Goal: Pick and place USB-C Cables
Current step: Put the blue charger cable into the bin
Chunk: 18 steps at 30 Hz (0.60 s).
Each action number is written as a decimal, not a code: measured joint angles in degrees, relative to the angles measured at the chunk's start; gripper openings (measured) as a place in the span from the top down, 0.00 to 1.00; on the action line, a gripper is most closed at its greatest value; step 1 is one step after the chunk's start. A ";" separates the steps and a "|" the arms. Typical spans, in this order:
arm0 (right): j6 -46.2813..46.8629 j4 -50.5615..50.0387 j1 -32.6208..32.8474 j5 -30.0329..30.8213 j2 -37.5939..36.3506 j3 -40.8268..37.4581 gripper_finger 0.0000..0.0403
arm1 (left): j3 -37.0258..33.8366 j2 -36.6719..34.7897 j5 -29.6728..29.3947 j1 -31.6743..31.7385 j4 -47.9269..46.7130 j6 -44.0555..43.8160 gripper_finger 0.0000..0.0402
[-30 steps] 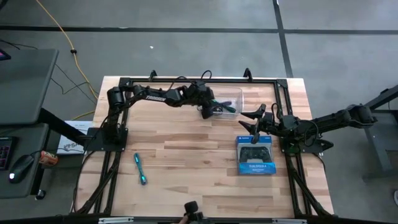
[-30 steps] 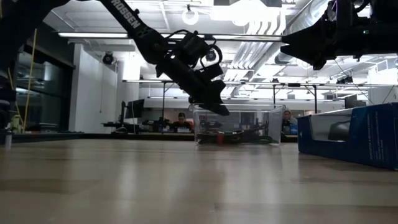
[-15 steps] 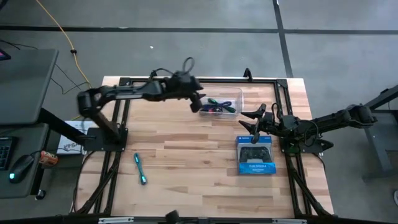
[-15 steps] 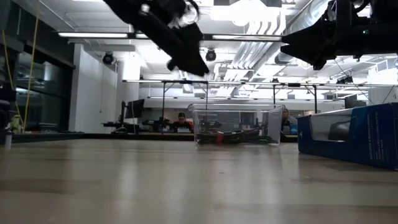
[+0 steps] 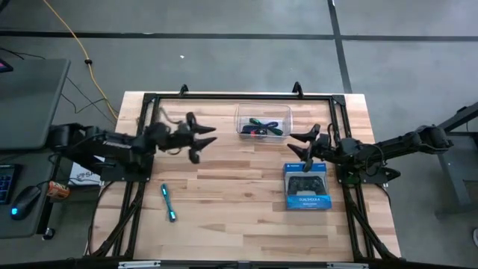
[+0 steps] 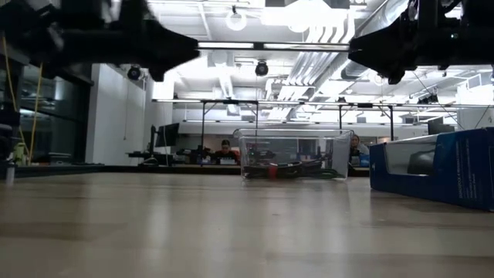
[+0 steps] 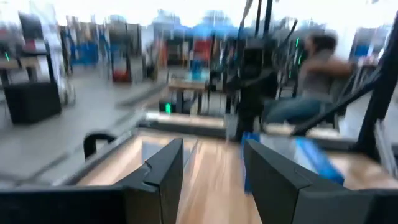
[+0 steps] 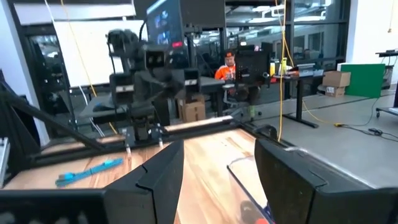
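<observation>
The left claw point(image 5: 200, 142) hung with its fingers apart and empty over bare table, between the cyan cable point(image 5: 168, 202) lying nearer the front edge on its own side and the clear tub point(image 5: 263, 122) farther off toward the back. The tub already held several cables point(image 5: 259, 127), green and dark ones among them. By my reading the step in hand was going for the last cable; next the claw must drop over the cyan cable and close. The right claw point(image 5: 301, 146) waited, fingers spread, beside the blue box point(image 5: 307, 188). The right wrist view showed the cyan cable; the low view hid it.
</observation>
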 joint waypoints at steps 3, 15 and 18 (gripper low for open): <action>-0.02 1.94 -0.02 -0.21 0.00 0.00 0.53 | -5.13 -2.48 -0.23 -0.53 8.61 0.06 0.63; 0.20 5.97 0.00 -4.14 0.01 0.00 0.53 | -6.55 -7.24 9.65 -0.55 3.75 -0.70 0.63; 1.05 6.29 0.00 -4.26 0.02 0.00 0.53 | -6.54 -7.24 9.60 -0.52 3.24 -0.69 0.63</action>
